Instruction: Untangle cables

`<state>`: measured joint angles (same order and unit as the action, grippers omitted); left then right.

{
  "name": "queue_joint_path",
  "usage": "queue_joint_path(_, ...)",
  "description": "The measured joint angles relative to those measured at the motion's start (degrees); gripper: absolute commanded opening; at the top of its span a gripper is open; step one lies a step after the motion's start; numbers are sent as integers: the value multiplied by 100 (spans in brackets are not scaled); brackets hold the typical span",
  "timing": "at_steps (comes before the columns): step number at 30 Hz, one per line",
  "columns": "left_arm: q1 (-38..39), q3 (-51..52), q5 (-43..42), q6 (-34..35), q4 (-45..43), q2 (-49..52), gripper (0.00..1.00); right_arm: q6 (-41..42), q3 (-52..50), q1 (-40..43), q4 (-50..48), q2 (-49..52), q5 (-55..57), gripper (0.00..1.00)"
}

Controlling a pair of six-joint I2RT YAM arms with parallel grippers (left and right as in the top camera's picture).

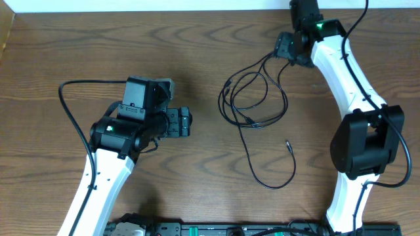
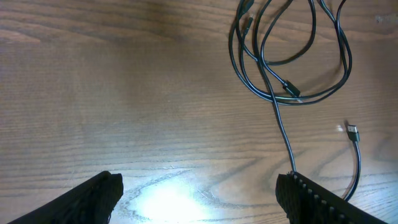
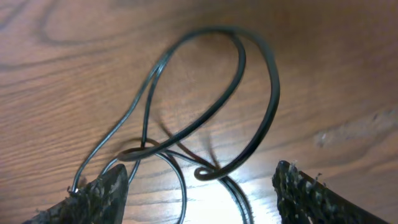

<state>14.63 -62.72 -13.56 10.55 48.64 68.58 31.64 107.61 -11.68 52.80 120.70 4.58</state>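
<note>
While both arms reach over the wooden table (image 1: pixel 65 52), I see the right arm (image 1: pixel 348 72) stretched along the right side to the far edge. The left arm (image 1: pixel 105 177) stands at the left, well apart from the work. The cables (image 1: pixel 252 98) lie right of centre as a loose tangle of thin black loops, and one long strand trails toward me and curls back up. The far loops run up to the right gripper (image 1: pixel 285 49). On its wrist camera the fingers (image 3: pixel 298 193) stand apart, unclenched, with a crossed loop arching up off the wood between and ahead of them. I cannot tell whether either finger touches a strand. The left gripper (image 1: pixel 186 122) is likewise released, empty, pointing toward the tangle. A silver-tipped plug (image 2: pixel 352 130) ends the trailing strand, apart from the loops, and a second plug (image 2: pixel 291 90) lies among them.
</note>
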Motion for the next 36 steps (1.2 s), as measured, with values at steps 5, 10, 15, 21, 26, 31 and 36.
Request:
queue_joint_path(5,0,0,0,0,2,0,84,413,-415,-92,-302,0,13,60)
queue_joint_path(10,0,0,2,2,9,0,85,608,-715,-153,-581,0,15,41)
queue_joint_path(15,0,0,2,2,28,0,85,691,-922,-164,-772,0,20,37)
queue_joint_path(21,0,0,0,2,44,0,85,699,-1130,-164,-846,0,162,37)
queue_joint_path(26,0,0,2,2,44,0,85,675,-1318,-164,-916,0,345,1)
queue_joint_path(31,0,0,0,2,48,0,85,459,-1390,-164,-1165,0,424,1)
queue_joint_path(36,0,0,0,2,66,0,85,-125,-1390,-164,-1351,-2,120,1)
